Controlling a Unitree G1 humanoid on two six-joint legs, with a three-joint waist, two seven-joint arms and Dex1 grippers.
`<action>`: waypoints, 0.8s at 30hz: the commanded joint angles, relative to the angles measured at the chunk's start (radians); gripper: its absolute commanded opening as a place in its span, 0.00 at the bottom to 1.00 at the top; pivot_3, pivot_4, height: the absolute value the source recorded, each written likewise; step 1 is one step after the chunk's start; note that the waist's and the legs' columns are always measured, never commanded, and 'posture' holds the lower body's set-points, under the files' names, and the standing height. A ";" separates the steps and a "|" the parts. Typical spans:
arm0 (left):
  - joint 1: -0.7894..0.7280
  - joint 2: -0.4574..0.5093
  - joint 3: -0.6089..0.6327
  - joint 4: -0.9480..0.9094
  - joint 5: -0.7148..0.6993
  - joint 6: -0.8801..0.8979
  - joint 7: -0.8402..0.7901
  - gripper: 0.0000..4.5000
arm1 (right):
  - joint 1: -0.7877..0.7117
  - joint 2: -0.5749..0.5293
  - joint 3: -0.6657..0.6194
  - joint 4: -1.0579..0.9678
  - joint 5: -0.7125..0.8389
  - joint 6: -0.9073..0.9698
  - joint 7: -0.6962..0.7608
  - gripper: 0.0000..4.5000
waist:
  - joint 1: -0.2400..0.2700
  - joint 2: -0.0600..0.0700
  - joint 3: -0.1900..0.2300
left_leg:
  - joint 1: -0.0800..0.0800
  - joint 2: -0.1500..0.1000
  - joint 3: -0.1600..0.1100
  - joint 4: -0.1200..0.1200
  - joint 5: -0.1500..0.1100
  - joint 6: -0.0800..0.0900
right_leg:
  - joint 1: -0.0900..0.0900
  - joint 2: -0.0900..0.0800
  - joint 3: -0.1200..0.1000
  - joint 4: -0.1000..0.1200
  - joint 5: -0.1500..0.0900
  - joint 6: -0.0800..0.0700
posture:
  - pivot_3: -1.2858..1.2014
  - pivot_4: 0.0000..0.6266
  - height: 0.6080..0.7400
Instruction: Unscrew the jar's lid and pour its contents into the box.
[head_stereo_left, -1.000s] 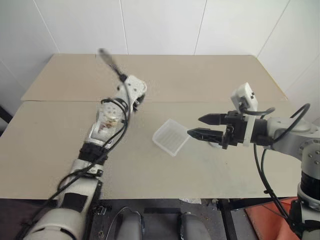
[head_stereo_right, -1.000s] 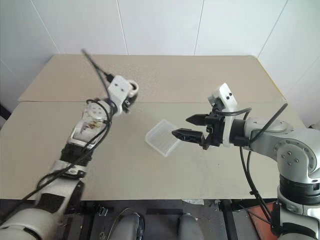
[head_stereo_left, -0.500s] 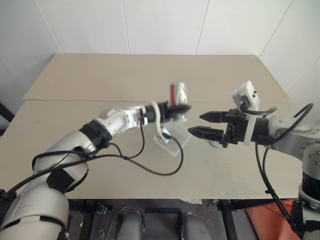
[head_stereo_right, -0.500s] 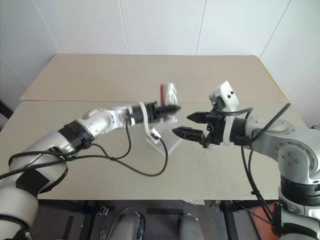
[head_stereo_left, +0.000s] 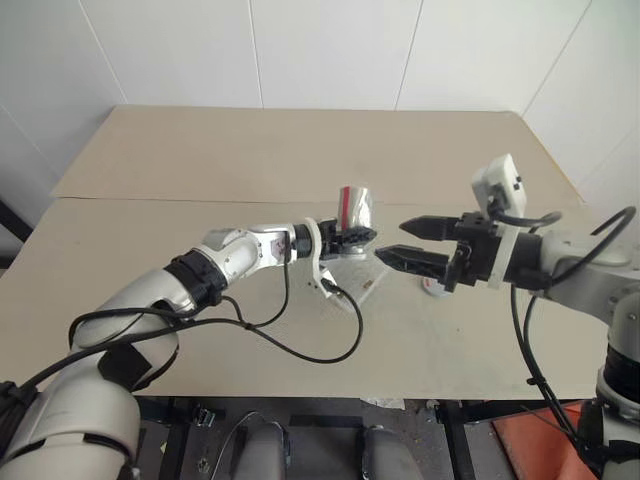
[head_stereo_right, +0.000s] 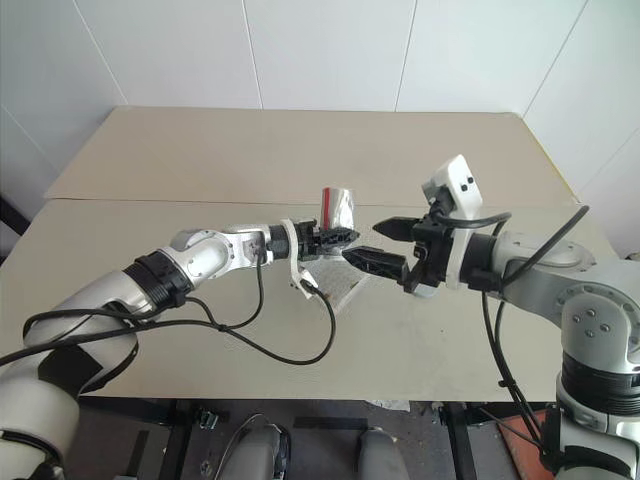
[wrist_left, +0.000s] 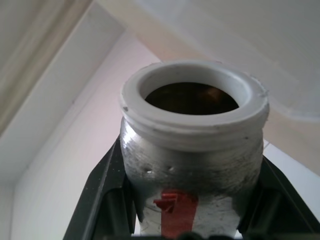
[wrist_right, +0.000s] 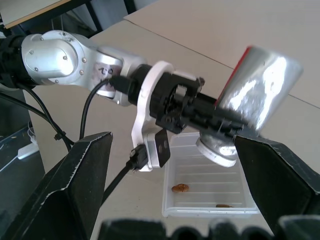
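jar (head_stereo_left: 354, 208) swung over box (wrist_right: 210, 192) | inverted, mouth down | left gripper (head_stereo_left: 357, 238) clamping

You see the jar (wrist_right: 250, 95) clamped in the left gripper (head_stereo_left: 362, 235), lidless and tipped upside down, its white-rimmed mouth pointing down just above the box (wrist_right: 210, 200). A red label patch shows on its silvery side. The box lies on the table under that claw, with two brown bits (wrist_right: 180, 188) on its ridged bottom.
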 joint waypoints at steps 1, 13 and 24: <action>0.045 -0.014 0.187 -0.005 -0.289 -0.015 -0.163 0.45 | 0.000 -0.020 -0.026 -0.029 0.014 -0.039 0.005 0.99 | 0.000 0.000 0.000 | 0.000 0.000 0.000 0.000 0.000 0.000 | 0.000 0.000 0.000 0.000 0.000 0.000 | 0.52 0.24 1.00; 0.352 -0.212 0.910 -0.312 -1.419 0.832 -0.918 0.45 | 0.029 -0.094 0.018 0.019 -0.066 -0.151 0.165 0.99 | -0.022 0.000 0.000 | 0.001 0.001 -0.001 0.002 0.000 0.000 | 0.002 0.001 -0.001 0.000 0.000 0.000 | 0.52 0.24 1.00; 0.603 -0.267 1.002 -0.373 -1.598 0.678 -0.945 0.45 | 0.037 -0.084 0.023 0.011 -0.066 -0.172 0.192 0.99 | -0.021 0.000 0.000 | 0.003 0.001 -0.001 0.002 0.000 0.000 | 0.003 0.001 0.000 0.000 0.000 0.000 | 0.52 0.24 1.00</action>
